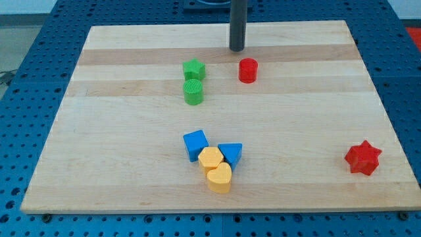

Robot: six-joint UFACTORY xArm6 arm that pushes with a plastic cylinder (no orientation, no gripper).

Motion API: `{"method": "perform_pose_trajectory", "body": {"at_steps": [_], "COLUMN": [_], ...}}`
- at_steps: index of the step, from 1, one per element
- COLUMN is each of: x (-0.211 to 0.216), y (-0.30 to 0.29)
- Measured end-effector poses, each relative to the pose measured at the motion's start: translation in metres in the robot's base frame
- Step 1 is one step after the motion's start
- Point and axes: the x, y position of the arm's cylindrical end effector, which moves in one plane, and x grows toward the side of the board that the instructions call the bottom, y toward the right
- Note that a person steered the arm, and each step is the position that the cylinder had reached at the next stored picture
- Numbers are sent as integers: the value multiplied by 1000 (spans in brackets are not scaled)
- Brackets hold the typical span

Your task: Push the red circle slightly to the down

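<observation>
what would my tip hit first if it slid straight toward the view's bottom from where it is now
Probably the red circle: my tip sits just above it, slightly to the view's left, so it might only clip its left edge. Depth is hard to judge.

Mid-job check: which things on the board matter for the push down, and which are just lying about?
In the job:
red circle
my tip, just above it toward the view's top, slightly left

Lying about:
green star
green cylinder
blue cube
blue triangle
yellow hexagon
yellow heart
red star
</observation>
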Motion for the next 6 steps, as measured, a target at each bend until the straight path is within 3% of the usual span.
{"method": "perform_pose_trajectory", "body": {"at_steps": [1, 2, 4, 6], "x": [3, 43, 72, 31], "y": [2, 33, 36, 16]}}
